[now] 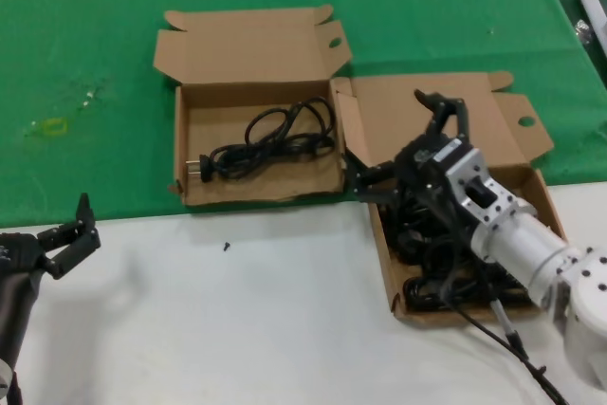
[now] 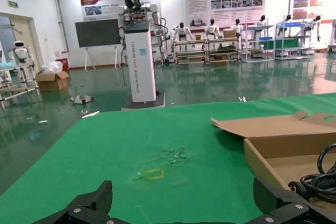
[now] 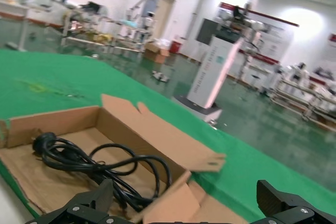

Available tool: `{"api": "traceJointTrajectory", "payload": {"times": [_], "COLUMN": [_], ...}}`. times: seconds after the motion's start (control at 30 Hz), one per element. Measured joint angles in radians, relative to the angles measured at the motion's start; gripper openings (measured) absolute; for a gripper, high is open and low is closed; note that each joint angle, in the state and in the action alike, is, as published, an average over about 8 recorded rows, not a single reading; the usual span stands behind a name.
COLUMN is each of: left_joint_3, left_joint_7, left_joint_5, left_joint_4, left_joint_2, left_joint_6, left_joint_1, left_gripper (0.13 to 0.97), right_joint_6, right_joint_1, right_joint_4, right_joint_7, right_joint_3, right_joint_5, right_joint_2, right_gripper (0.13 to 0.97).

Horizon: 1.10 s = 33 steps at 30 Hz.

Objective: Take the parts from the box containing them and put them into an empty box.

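Over the right-hand box (image 1: pixel 547 198), the right gripper (image 1: pixel 443 113) is held spread wide above the remaining cords (image 1: pixel 429 234). One cord (image 1: pixel 270 139) is already laid in the other box (image 1: pixel 190 154). Light, floppy bundles are best pinched mid-coil. The left gripper (image 1: pixel 71 232) is parked, open.

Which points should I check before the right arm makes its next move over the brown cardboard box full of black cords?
1. Right gripper open: ok, its fingers are spread and hold nothing.
2. Right gripper over the source, the brown cardboard box on the right: ok.
3. Black coiled power cords left to take: ok, several bundles lie inside.
4. Destination, the brown cardboard box on the left, lid open: ok.
5. Room in that box: ok, one black cord lies in it, bare floor beside.
6. Left gripper out of the way: ok, open, low on the robot's left.
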<state>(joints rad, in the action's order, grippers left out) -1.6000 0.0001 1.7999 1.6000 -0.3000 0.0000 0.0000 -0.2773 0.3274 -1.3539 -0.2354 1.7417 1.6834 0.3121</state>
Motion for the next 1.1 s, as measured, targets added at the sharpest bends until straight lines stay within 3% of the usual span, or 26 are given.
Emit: {"api": "traceJointTrajectory", "payload": {"times": [0.17,0.73,1.1], "left_joint_3": [0.000,0.000,0.000], "left_joint_7": [0.000,0.000,0.000], "left_joint_5": [0.000,0.000,0.000], "left_joint_4": [0.000,0.000,0.000], "left_joint_2": [0.000,0.000,0.000], "left_joint_6": [0.000,0.000,0.000], "left_joint_1": [0.000,0.000,0.000], "left_gripper": [0.945,0.966,0.966], "right_joint_6": [0.053,0.229,0.251], "right_joint_1": [-0.063,-0.271,-0.296], "right_joint_4": [-0.047,-0.203,-0.222], "right_joint_7": [0.045,0.195,0.213], "right_joint_3": [-0.027,-0.117,-0.128], "right_joint_5": [0.022,0.096,0.105], "right_joint_2": [-0.002,-0.010,-0.011], "right_gripper": [0.966,0.966,0.966]}}
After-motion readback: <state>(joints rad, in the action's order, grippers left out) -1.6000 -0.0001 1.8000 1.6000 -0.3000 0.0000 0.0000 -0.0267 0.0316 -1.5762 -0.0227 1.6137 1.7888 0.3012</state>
